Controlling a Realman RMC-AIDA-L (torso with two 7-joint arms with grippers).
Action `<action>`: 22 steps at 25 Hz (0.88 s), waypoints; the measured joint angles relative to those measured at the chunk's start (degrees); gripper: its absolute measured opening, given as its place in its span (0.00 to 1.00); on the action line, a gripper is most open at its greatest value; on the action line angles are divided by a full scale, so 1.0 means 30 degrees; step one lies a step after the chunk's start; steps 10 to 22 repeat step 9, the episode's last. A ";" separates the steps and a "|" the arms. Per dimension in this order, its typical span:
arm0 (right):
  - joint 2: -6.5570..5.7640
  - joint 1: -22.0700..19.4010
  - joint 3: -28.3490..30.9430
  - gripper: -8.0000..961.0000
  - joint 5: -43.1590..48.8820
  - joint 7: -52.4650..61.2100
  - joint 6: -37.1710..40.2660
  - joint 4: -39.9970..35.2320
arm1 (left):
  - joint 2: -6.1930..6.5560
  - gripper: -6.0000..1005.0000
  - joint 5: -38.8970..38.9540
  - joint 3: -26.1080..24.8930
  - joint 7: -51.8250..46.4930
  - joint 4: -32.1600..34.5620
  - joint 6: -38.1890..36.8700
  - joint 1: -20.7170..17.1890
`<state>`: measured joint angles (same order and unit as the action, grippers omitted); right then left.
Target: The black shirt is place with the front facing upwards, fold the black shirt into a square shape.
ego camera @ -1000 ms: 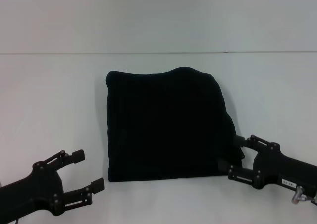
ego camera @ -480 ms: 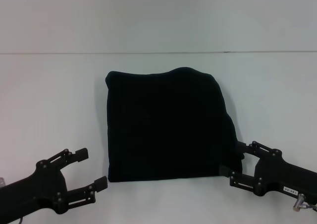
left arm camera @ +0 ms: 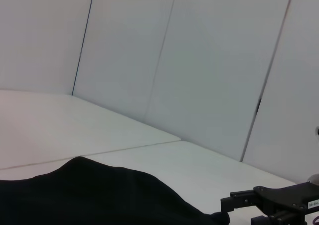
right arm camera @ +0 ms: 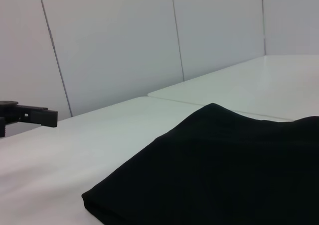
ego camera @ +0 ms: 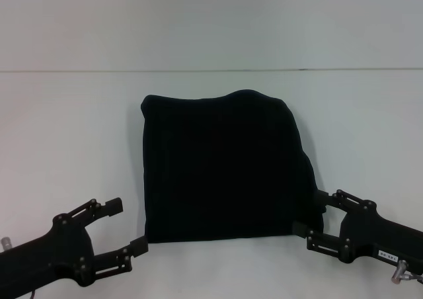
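White tabletop (ego camera: 66,127) fills the scene, backed by plain pale wall panels (left arm camera: 209,60) with dark vertical seams. Lying flat on it, the black shirt (ego camera: 225,167) is folded into a roughly square block, its far edge slightly humped and its right side a little rumpled; no lettering or label shows. Left gripper (ego camera: 127,227) sits at the near left, fingers spread wide and holding nothing; the shirt's near-left corner lies just beyond and to the right of its lower fingertip (ego camera: 139,246), which is held well above the cloth. Right gripper (ego camera: 308,213) sits low at the near right, also open, with the shirt's near-right corner directly to its left; its upper finger (ego camera: 320,197) is at the rumpled side edge and its lower finger (ego camera: 301,229) at the near hem. Whether any cloth lies between them is unclear. From the right wrist view, the folded corner of the shirt rests flat on the table.
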<state>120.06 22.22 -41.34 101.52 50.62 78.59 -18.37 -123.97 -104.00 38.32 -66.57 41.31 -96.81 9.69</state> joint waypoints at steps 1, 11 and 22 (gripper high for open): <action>0.0000 0.0003 0.0013 0.89 0.0001 0.0001 0.0000 0.0001 | -0.0009 0.91 0.0007 0.0005 0.0003 0.0000 -0.0011 0.0024; -0.0001 -0.0039 0.0117 0.89 -0.0033 -0.0024 0.0000 0.0001 | -0.0001 0.91 0.0041 0.0001 0.0012 -0.0273 -0.0044 0.0251; -0.0001 -0.0039 0.0117 0.89 -0.0033 -0.0024 0.0000 0.0001 | -0.0001 0.91 0.0041 0.0001 0.0012 -0.0273 -0.0044 0.0251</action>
